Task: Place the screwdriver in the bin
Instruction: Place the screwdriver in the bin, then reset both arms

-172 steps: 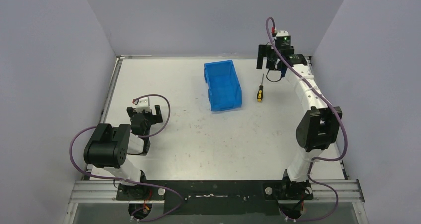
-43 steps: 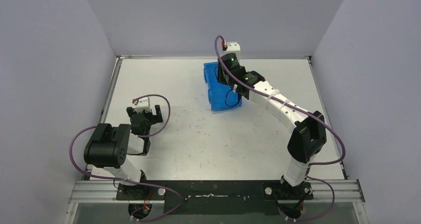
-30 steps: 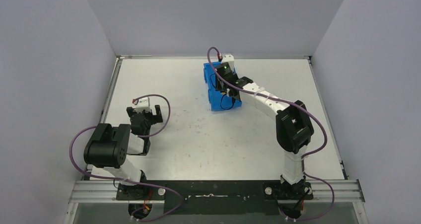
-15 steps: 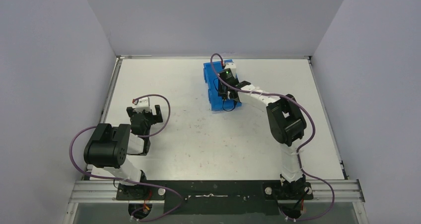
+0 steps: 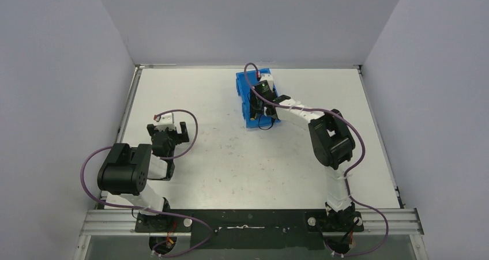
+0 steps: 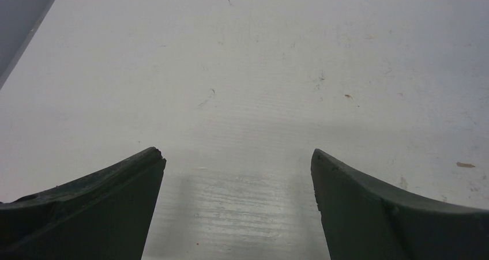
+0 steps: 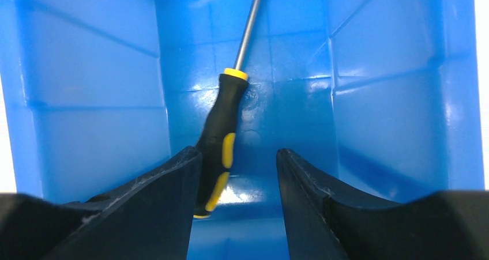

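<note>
The bin (image 7: pixel 98 70) is blue plastic, smooth and glossy, with soft pale highlights on its inner walls; the screwdriver (image 7: pixel 222 139) has a matt black handle, rubbery in look, with yellow insets and a yellow collar, and a thin, smooth metal shaft with a grey sheen; the table (image 6: pixel 259 70) is white and matt, finely scratched and speckled; the left gripper (image 6: pixel 237 156) and the right gripper (image 7: pixel 237 151) look dark, matt and faintly grainy at the edges.

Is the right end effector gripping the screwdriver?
No: the right end effector is open, and the screwdriver lies loose in the bin.
</note>
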You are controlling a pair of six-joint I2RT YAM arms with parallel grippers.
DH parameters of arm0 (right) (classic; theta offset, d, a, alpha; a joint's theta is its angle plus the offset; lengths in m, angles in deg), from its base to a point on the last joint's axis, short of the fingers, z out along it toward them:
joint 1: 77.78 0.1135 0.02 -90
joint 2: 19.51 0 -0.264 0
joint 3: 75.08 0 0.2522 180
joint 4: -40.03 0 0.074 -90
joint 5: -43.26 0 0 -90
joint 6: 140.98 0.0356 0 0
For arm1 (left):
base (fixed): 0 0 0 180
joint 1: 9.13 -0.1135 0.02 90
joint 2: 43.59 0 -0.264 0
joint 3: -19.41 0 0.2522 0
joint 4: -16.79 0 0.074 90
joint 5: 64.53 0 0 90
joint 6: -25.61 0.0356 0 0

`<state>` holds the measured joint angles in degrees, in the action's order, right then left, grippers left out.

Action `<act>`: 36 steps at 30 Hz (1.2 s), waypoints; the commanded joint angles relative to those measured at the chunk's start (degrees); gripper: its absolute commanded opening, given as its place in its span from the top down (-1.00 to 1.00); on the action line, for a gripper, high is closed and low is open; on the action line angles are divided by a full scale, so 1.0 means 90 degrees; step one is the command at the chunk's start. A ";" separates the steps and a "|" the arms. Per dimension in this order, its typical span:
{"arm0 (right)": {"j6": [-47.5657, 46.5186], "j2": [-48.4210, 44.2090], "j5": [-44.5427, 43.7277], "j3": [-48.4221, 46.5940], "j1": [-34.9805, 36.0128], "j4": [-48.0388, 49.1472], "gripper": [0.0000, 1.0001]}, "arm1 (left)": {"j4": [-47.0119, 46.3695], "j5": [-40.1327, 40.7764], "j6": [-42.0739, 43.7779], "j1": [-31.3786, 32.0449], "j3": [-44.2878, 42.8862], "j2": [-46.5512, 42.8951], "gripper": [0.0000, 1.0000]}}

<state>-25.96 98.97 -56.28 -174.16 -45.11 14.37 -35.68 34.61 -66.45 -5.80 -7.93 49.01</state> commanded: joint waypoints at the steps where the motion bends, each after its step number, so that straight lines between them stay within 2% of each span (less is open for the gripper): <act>1: 0.0078 -0.0645 -0.0043 0.0024 0.0013 0.0245 -0.03 | -0.0337 -0.0020 0.0041 0.0011 -0.0112 -0.0032 -0.94; 10: -0.0155 -0.1167 -0.0199 -0.0607 0.0077 -0.0414 -0.03 | -0.0336 -0.0020 0.0035 0.0011 -0.0112 -0.0037 -0.94; 17: -0.0483 -0.1444 -0.0276 -0.1391 0.0158 -0.0944 -0.22 | -0.0341 -0.0020 0.0042 0.0011 -0.0112 -0.0034 -0.94; 19: -0.0568 -0.1455 -0.0307 -0.1673 0.0157 -0.1152 -0.35 | -0.0337 -0.0020 0.0035 0.0011 -0.0112 -0.0040 -0.94; 24: -0.0868 -0.1465 -0.0454 -0.2273 0.0187 -0.1510 -0.94 | -0.0336 -0.0020 0.0041 0.0011 -0.0112 -0.0030 -0.94; 25: -0.0919 -0.1462 -0.0484 -0.2396 0.0189 -0.1576 -0.99 | -0.0337 -0.0020 0.0042 0.0011 -0.0112 -0.0035 -0.94; 36: -0.1383 -0.1271 -0.0639 -0.3799 0.0189 -0.2303 -1.00 | -0.0338 -0.0020 0.0041 0.0011 -0.0112 -0.0032 -0.94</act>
<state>-35.89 88.91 -60.04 -202.90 -43.60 -3.59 -35.70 34.61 -66.45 -5.80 -7.93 49.01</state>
